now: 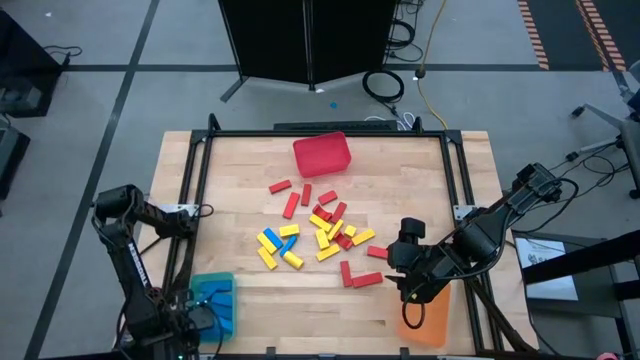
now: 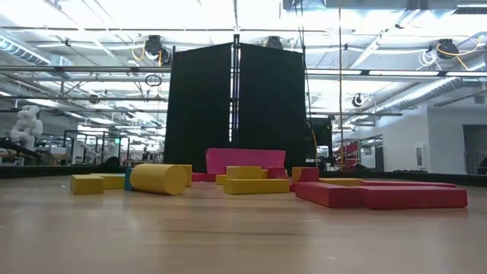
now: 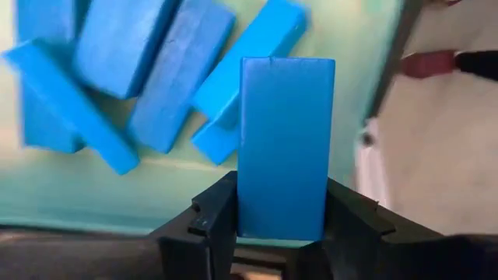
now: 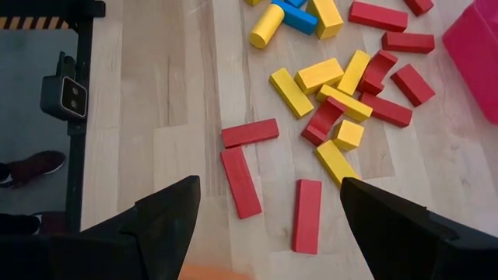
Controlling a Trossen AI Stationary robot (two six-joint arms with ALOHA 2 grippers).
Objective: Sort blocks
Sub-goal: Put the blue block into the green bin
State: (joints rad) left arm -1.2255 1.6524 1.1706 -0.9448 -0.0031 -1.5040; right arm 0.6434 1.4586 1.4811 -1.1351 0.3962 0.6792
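High view. Pale wood-grain table (image 1: pixel 230 170) in a dark metal frame. Left gripper (image 1: pixel 203 318) hangs over the blue-green bin (image 1: pixel 222 287) at the near left corner; its fingers cannot be made out here. Right gripper (image 1: pixel 408 283) is at the near right, just beyond the orange bin (image 1: pixel 432 325), with the scattered blocks (image 1: pixel 320 232) just ahead of it, toward the table's middle. Red bin (image 1: pixel 322 154), rounded rectangle, sits well beyond the blocks at the far edge. Bare wood lies between the left gripper and the pile.

Low view. No gripper shows. Matte red bricks, flat, lie end to end in front on the right; a yellow cylinder (image 2: pixel 157 179) lies on its side on the left, a shape the overhead view barely separates. Black panel stands behind the table.

Left wrist view. Left gripper clasps one blue block (image 3: pixel 285 148), smooth, sharp-edged, upright between its dark fingers (image 3: pixel 204 225). Beyond it, several more blue blocks lie crisscrossed on the bin's pale green floor, contents also visible in the high view.

Right wrist view. Right gripper's fingers (image 4: pixel 167 214) stand spread wide, holding nothing. Between and just ahead of them lie three red bricks (image 4: pixel 240 182); further ahead, mixed yellow and red bricks touch and overlap. Clear wood on the frame side.
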